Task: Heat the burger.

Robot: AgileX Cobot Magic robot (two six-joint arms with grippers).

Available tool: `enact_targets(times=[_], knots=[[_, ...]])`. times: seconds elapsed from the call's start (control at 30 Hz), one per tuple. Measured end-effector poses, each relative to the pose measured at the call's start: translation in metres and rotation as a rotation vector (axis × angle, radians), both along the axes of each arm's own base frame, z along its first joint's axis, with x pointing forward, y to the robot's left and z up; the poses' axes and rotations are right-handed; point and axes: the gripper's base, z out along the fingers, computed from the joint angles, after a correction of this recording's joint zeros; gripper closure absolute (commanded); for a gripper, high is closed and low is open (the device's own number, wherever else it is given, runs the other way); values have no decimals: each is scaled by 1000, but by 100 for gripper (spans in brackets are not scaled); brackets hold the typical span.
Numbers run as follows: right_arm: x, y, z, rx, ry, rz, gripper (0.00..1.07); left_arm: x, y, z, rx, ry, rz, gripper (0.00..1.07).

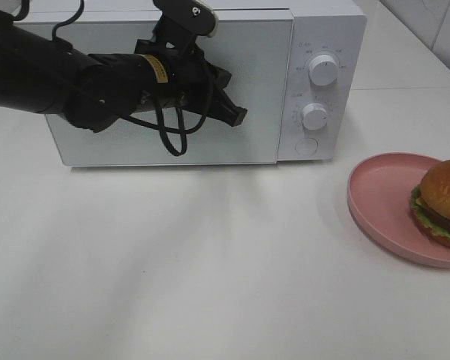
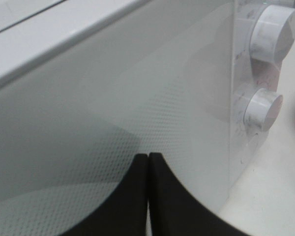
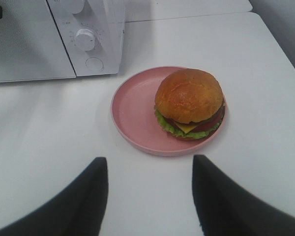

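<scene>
The burger (image 1: 442, 199) sits on the right part of a pink round plate (image 1: 379, 191) at the table's right edge. It also shows in the right wrist view (image 3: 189, 101) on the plate (image 3: 132, 110). The white microwave (image 1: 262, 75) stands at the back with its door closed. My left gripper (image 1: 238, 116) is shut and empty, its tips close in front of the right part of the door (image 2: 137, 88). In the left wrist view the left gripper (image 2: 148, 157) shows both fingers pressed together. My right gripper (image 3: 150, 164) is open and empty, a short way from the plate.
The microwave's control panel has an upper knob (image 1: 324, 69), a lower knob (image 1: 314, 116) and a round button (image 1: 306, 146). The lower knob (image 2: 263, 108) shows beside the door in the left wrist view. A white table (image 1: 210, 262) carries everything.
</scene>
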Motion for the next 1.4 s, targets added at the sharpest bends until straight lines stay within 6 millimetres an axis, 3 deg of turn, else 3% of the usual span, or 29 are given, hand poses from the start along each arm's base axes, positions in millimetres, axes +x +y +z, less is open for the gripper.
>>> enact_targets(times=[0.07, 0.13, 0.3, 0.57, 0.77, 1.0, 1.13, 1.17, 1.2, 1.27, 1.3, 1.37, 1.4], knots=[[0, 0, 0, 0, 0, 0, 55, 4, -3, 1, -6, -8, -1, 106], [0, 0, 0, 0, 0, 0, 55, 7, -23, 1, -6, -8, -28, 106], [0, 0, 0, 0, 0, 0, 55, 7, -37, 4, 14, 52, -31, 106], [0, 0, 0, 0, 0, 0, 55, 1, -35, 6, 135, 161, -36, 106], [0, 0, 0, 0, 0, 0, 55, -17, -17, 17, 300, 369, -9, 106], [0, 0, 0, 0, 0, 0, 55, -40, 7, 52, 383, 533, 25, 106], [0, 0, 0, 0, 0, 0, 55, -41, 22, 59, 384, 607, 82, 106], [0, 0, 0, 0, 0, 0, 55, -37, 36, 60, 388, 657, 131, 106], [0, 0, 0, 0, 0, 0, 55, -37, 36, 60, 388, 657, 131, 106], [0, 0, 0, 0, 0, 0, 55, -30, 62, 63, 398, 724, 205, 106], [0, 0, 0, 0, 0, 0, 55, -30, 62, 63, 398, 724, 205, 106], [0, 0, 0, 0, 0, 0, 55, -25, 87, 72, 372, 770, 279, 106], [0, 0, 0, 0, 0, 0, 55, -25, 87, 72, 372, 770, 279, 106]])
